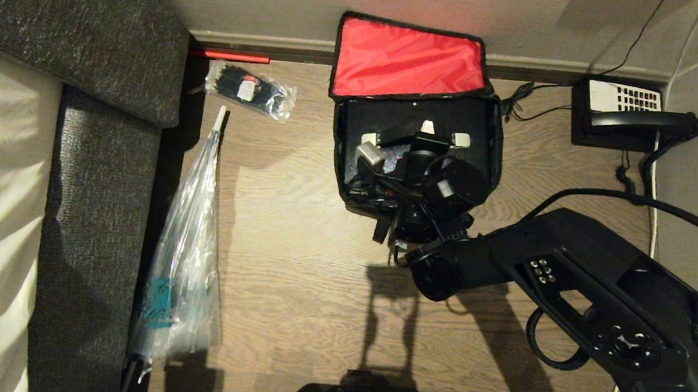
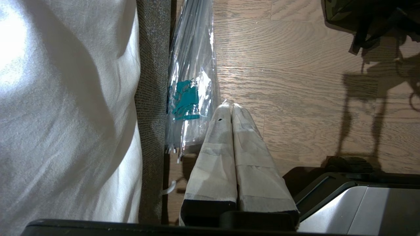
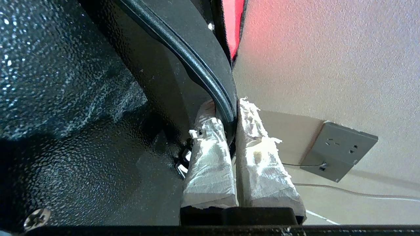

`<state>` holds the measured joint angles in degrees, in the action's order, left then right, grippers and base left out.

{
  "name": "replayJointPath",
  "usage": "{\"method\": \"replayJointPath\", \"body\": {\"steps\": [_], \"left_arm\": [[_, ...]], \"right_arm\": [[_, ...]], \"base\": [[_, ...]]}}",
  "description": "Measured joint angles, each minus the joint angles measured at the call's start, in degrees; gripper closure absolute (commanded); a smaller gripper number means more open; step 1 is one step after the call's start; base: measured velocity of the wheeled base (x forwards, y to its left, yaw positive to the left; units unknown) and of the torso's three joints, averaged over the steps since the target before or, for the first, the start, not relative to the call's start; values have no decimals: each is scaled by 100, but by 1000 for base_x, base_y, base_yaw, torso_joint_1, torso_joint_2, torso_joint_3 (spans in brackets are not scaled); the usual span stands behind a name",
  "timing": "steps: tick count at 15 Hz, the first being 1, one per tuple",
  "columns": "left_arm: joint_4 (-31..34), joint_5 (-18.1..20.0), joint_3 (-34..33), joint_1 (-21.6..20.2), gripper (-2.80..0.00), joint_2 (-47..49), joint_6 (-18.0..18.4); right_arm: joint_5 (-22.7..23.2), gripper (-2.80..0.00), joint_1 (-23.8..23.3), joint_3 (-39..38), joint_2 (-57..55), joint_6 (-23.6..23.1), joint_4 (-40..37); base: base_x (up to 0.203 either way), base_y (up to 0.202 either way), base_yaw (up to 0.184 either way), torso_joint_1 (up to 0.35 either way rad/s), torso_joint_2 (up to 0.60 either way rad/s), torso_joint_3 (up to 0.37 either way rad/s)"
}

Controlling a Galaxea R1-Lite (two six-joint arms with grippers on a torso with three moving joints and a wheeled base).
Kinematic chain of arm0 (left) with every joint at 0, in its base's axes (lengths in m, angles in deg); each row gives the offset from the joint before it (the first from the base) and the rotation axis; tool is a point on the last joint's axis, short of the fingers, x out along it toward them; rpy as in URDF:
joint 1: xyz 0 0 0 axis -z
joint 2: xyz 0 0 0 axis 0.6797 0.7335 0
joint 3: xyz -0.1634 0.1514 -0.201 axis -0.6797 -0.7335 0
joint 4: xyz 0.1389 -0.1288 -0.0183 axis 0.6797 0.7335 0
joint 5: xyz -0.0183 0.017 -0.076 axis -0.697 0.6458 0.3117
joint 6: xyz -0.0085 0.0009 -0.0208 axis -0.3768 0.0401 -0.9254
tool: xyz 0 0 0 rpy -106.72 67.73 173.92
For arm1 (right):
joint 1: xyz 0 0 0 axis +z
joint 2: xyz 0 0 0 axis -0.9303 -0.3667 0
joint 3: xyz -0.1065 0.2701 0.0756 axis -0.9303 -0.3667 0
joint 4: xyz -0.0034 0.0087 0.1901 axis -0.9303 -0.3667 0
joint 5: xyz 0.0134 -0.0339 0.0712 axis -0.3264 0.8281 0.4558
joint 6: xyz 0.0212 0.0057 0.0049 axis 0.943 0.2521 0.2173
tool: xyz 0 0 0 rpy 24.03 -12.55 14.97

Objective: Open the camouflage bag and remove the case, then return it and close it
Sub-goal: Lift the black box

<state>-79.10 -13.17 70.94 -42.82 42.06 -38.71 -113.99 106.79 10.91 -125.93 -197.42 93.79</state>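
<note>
The camouflage bag [image 1: 495, 152] stands open on the wood floor against the wall, its red inner lid [image 1: 408, 62] flipped back. My right arm [image 1: 570, 272] reaches into it from the right. Inside, my right gripper [image 3: 226, 106] is shut on the handle of the black case [image 3: 197, 49], one taped finger on each side. The case's dark glittery face [image 3: 65, 82] shows beside the handle. The case's flat black face [image 1: 406, 116] fills the bag's mouth, partly covered by my wrist. My left gripper [image 2: 231, 106] is parked by the bed, shut and empty.
A black desk telephone [image 1: 628, 113] sits at the wall to the right, its cords trailing. A clear packet of black ties [image 1: 251, 89] and a long clear plastic bundle [image 1: 185, 257] lie left of the bag. A grey bed base [image 1: 95, 212] borders the left. A wall socket [image 3: 338, 155] is behind.
</note>
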Motion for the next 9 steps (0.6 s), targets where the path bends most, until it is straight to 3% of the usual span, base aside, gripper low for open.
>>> {"method": "replayJointPath", "body": {"steps": [9], "left_arm": [[0,0,0,0,0,0,2]], "right_arm": [[-106,0,155,-8,-91,30,7]], "base": [[0,0,0,0,0,0]]}}
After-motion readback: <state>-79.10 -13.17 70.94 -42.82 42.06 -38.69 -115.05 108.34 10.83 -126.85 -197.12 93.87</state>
